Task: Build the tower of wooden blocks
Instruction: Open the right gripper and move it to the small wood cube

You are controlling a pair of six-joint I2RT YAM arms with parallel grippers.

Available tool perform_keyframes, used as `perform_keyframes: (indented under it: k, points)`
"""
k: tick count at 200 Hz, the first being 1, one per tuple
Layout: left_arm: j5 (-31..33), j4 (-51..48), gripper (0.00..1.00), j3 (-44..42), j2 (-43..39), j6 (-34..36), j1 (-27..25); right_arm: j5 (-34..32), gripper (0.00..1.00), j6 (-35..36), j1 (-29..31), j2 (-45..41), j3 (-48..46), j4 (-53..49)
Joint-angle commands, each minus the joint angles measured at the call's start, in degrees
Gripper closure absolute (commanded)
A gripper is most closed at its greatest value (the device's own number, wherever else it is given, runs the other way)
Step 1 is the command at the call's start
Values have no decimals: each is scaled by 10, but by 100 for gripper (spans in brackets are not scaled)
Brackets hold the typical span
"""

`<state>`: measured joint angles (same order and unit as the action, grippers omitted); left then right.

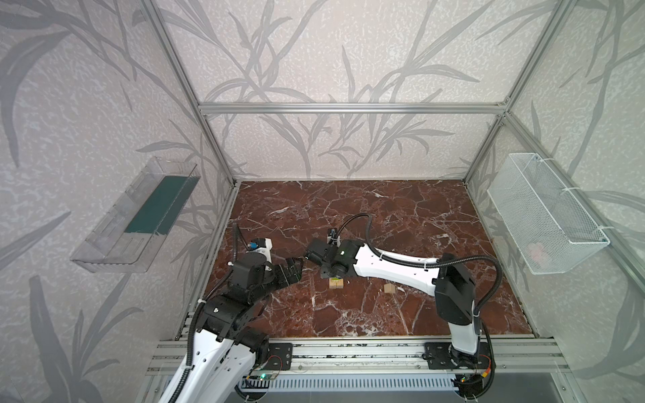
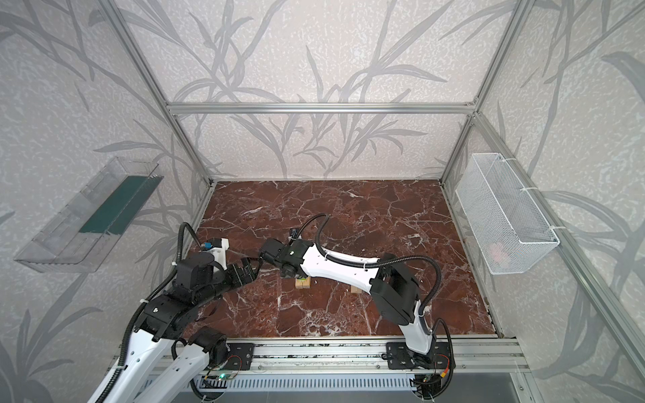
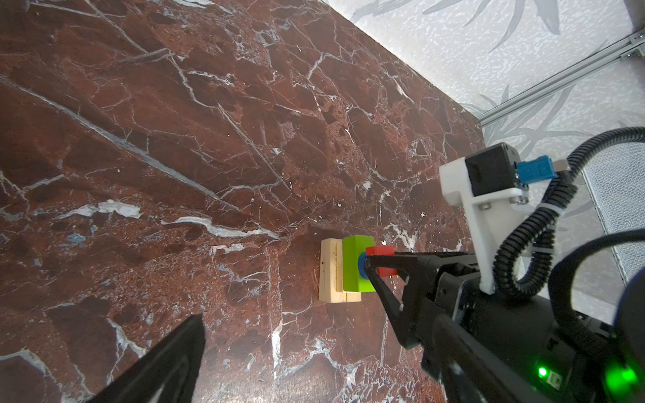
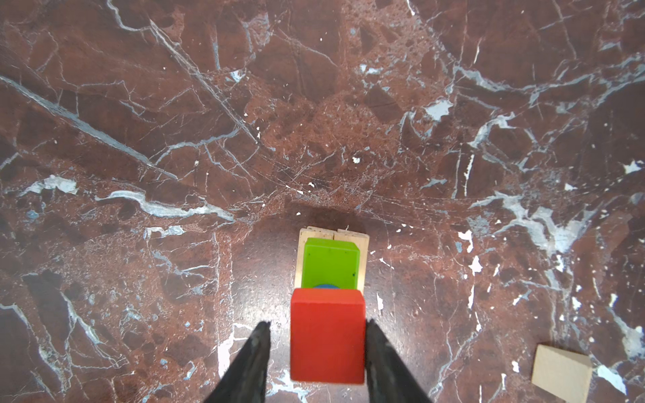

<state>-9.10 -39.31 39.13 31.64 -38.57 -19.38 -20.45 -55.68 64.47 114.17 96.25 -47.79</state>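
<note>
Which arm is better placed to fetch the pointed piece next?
Right, likely. The pointed piece lies right of the tower, beside the right arm. The right gripper straddles the red cube atop it, nearer than the open left gripper, which hangs left of the tower.

I see the tower near the middle of the worktop, towards the front edge. Its base is a low, squarish bed of pale planks lying flat. The right wrist view shows two of them side by side at one end, and I cannot count the rest. The lime-green oblong lies flat on them, with the small blue piece on top of it. The red cube is straight above the blue piece, between the fingers of the right end effector. I cannot tell whether it rests there. The pale pointed piece lies alone on the worktop, apart from the tower, to its right in a top view.
</note>
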Motion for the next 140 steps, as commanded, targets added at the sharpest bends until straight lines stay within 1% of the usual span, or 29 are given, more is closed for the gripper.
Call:
perform_keyframes:
  k: [1, 140]
  points:
    - [2, -2, 0, 2, 2, 3, 0, -5, 55, -5, 2, -25, -5, -3]
    - [-5, -5, 0, 13, 4, 3, 0, 13, 51, -5, 3, -53, -23, 16]
